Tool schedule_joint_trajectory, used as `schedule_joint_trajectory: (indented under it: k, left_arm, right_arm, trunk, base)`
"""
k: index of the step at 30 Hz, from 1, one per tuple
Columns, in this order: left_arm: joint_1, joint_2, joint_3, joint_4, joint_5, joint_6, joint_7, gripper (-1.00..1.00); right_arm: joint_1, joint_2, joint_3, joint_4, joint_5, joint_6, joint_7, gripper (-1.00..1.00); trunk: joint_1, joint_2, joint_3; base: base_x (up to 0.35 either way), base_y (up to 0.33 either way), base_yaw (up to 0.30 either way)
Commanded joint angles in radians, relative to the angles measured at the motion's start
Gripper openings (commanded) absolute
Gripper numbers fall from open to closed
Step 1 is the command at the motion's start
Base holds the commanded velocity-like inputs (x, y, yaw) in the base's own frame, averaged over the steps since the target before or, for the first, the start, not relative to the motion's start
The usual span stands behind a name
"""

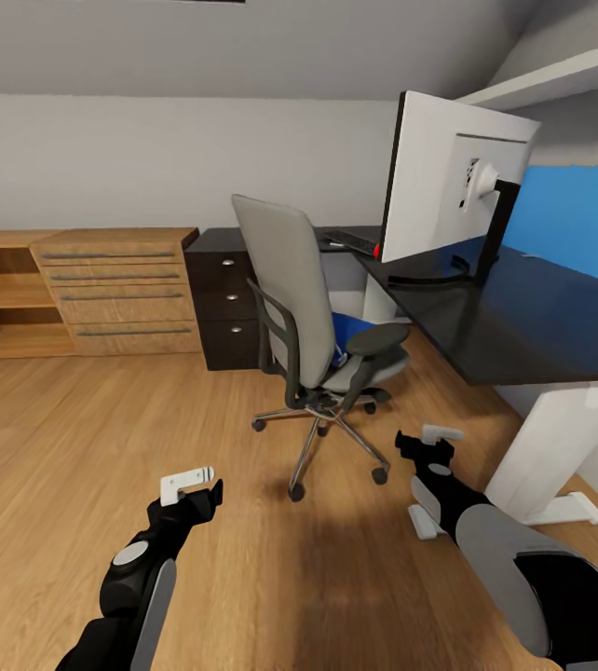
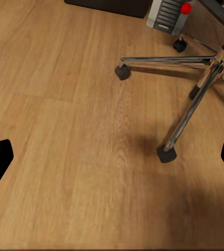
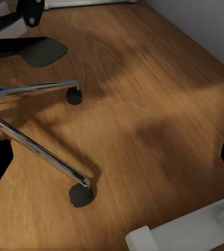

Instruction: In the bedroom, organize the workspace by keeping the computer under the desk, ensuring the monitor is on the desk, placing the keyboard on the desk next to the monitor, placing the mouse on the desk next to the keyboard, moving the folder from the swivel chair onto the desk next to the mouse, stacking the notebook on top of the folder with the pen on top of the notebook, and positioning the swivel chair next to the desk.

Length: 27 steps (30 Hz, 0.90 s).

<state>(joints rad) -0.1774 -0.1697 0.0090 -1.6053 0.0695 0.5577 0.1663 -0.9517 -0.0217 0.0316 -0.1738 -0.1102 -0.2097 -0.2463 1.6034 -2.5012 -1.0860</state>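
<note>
One wrist view shows the computer (image 2: 168,13).

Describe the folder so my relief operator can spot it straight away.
Start at the long black desk along the right wall, then drop to the grey swivel chair standing in front of it. The folder lies flat on that chair's seat, partly hidden behind the near armrest. It is the one bright blue flat thing on the chair, standing out against the grey padding.
</note>
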Motion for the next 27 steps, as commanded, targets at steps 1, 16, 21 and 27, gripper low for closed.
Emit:
schedule_joint_trajectory:
  k: [1, 16, 21, 27]
  left_arm:
    - [-0.001, -0.001, 0.000, 0.003, 0.007, 0.005, 0.006, 1.00]
    - [-0.001, 0.001, -0.020, 0.041, 0.005, 0.006, 0.004, 1.00]
    - [-0.001, 0.001, -0.020, 0.041, 0.006, 0.006, 0.004, 1.00]
    - [-0.001, 0.002, -0.020, 0.042, 0.006, 0.007, 0.004, 1.00]
  right_arm:
    - [-0.001, 0.000, 0.004, 0.001, -0.010, -0.007, -0.001, 1.00]
    - [0.002, 0.009, 0.006, -0.003, -0.009, -0.117, -0.005, 1.00]
    - [0.002, 0.011, 0.008, -0.004, -0.009, -0.118, -0.004, 1.00]
    - [0.002, 0.026, 0.006, -0.005, -0.009, -0.119, -0.006, 1.00]
  trunk:
    - [0.000, 0.000, -0.001]
    - [0.000, 0.000, -0.001]
    - [0.000, 0.000, -0.001]
    - [0.000, 0.000, -0.001]
  base:
    - [0.000, 0.000, 0.000]
    - [0.248, -0.039, 0.000]
    - [0.276, -0.007, 0.000]
    - [0.128, -0.001, 0.001]
